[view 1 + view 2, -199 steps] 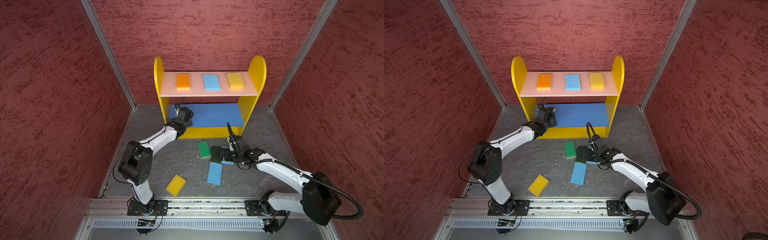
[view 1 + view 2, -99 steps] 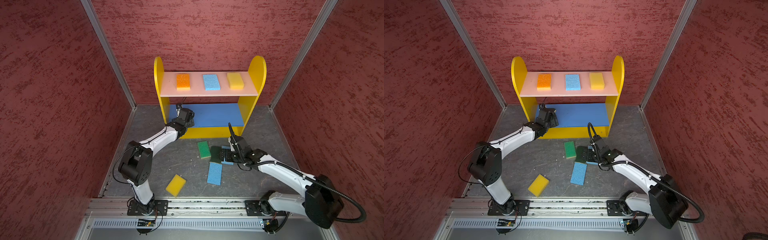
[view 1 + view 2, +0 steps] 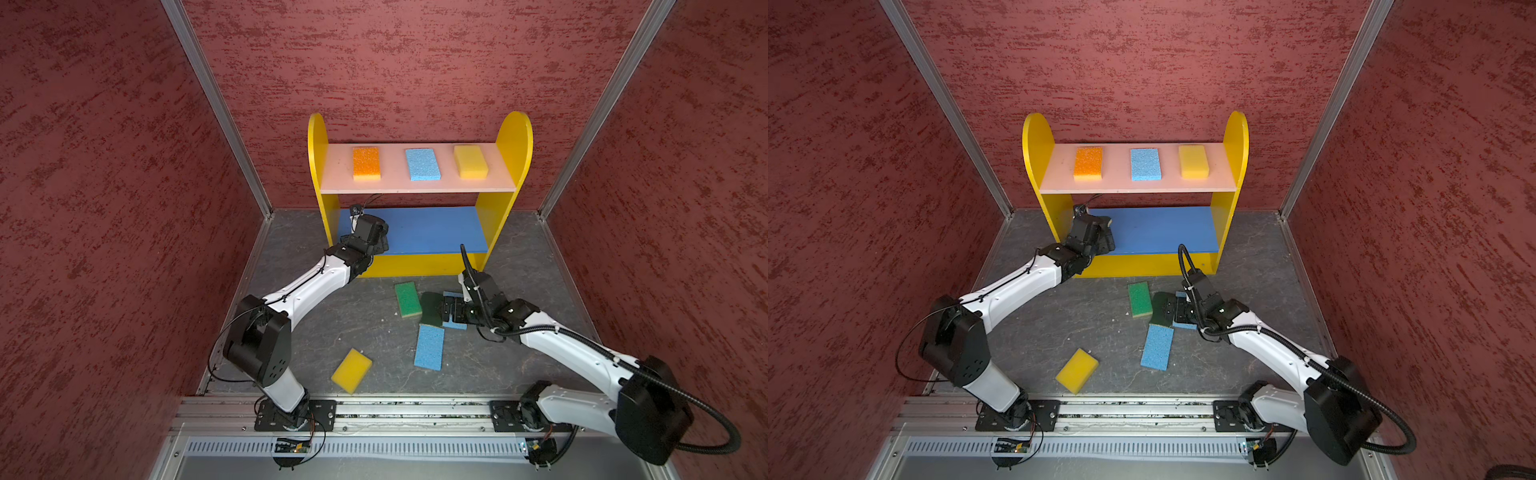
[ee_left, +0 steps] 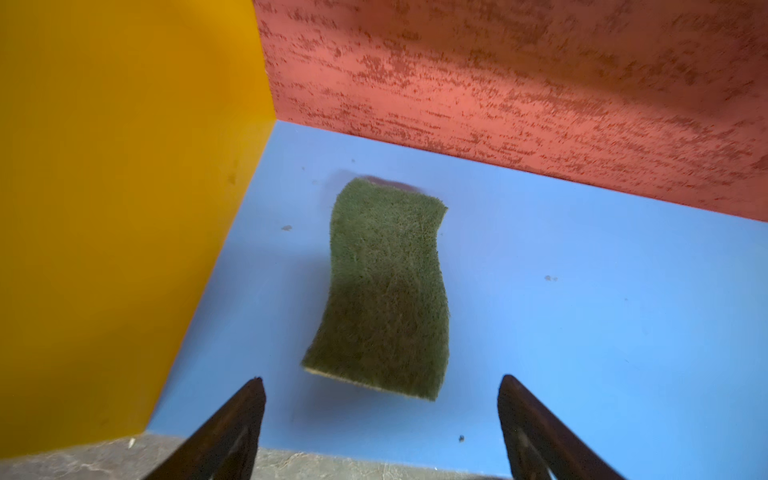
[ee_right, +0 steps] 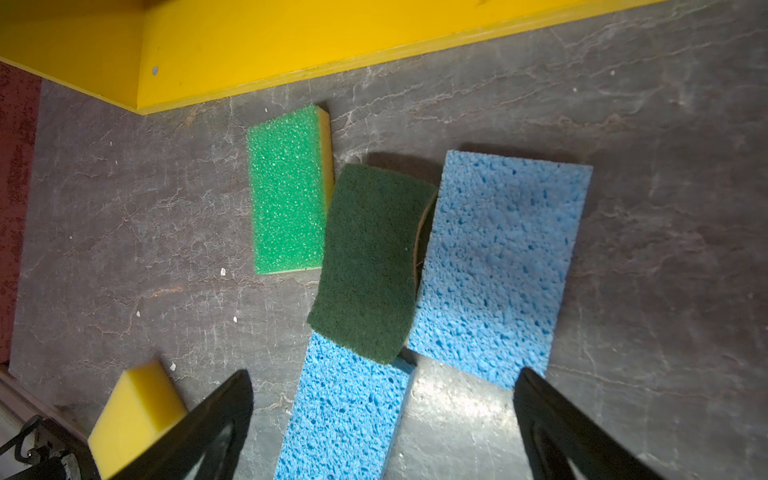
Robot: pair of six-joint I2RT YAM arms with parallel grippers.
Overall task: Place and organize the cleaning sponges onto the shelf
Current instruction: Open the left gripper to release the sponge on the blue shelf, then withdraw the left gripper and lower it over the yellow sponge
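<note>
The shelf [image 3: 515, 141] carries an orange [image 3: 366, 163], a light blue [image 3: 422, 164] and a yellow sponge [image 3: 470, 161] on its pink upper board. A wavy dark green scourer [image 4: 382, 291] lies free on the blue middle board [image 4: 582, 311] beside the left side panel. My left gripper [image 4: 381, 379] [image 3: 380, 239] stands open just in front of it. On the floor lie a bright green sponge [image 5: 289, 191], a second dark green scourer [image 5: 370, 262] overlapping two light blue sponges [image 5: 498, 266] [image 5: 340, 415], and a yellow sponge [image 3: 351, 370]. My right gripper [image 5: 384, 373] [image 3: 451, 311] hovers open over that pile.
Red textured walls [image 3: 124, 208] close in the grey floor [image 3: 332, 316] on three sides. A metal rail [image 3: 395, 409] with both arm bases runs along the front. The shelf's yellow base [image 5: 291, 50] stands close behind the floor pile.
My left gripper's jaws have spread wider in front of the scourer on the blue board. The right arm has barely shifted over the floor pile.
</note>
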